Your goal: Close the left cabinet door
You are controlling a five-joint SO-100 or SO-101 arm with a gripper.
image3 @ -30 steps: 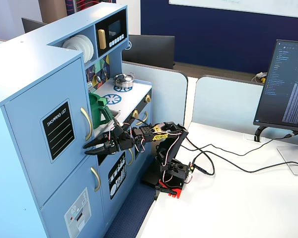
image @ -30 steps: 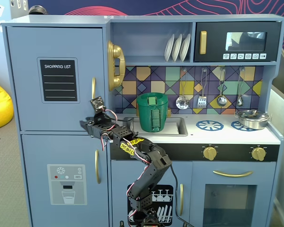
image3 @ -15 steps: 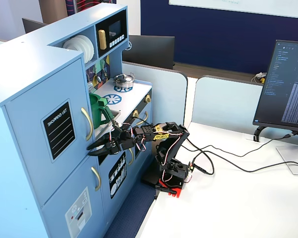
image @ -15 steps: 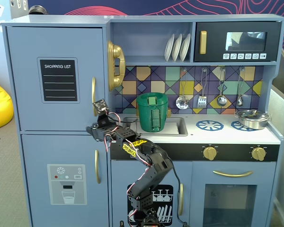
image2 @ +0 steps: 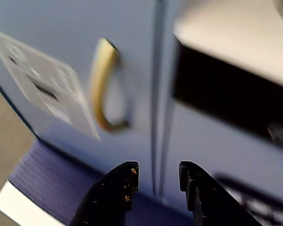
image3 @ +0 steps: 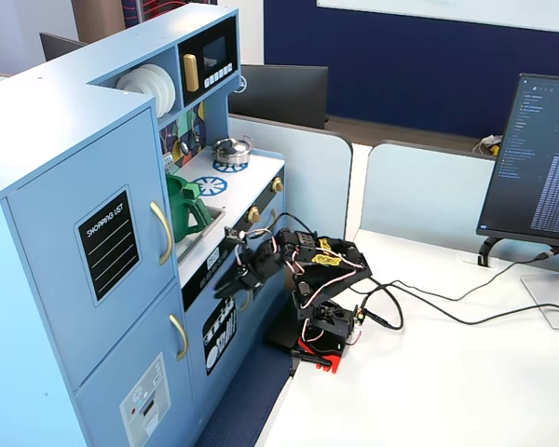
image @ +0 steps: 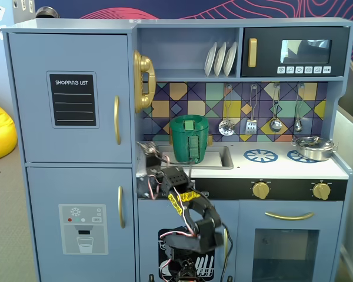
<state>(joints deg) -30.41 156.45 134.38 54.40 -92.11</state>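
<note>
The left cabinet door (image: pixel 70 64) is the light-blue panel with the black "SHOPPING LIST" patch and a gold handle (image: pixel 116 120). It lies flush with the cabinet front in both fixed views (image3: pixel 65 233). My gripper (image2: pixel 158 174) is open and empty. It points at the seam beside the lower blue door (image2: pixel 61 56), which has a dispenser graphic and its own gold handle (image2: pixel 104 80). In both fixed views the gripper (image: pixel 148 167) (image3: pixel 228 279) sits below the counter edge, lower than the shopping-list door and to its right.
A green pitcher (image: pixel 189 138) stands in the sink and a steel pot (image: pixel 315 147) on the stove. The black microwave (image: pixel 294 51) is at the top right. The arm's base (image3: pixel 321 326) sits on a white table (image3: pixel 447 391) with cables and a monitor (image3: pixel 540 158).
</note>
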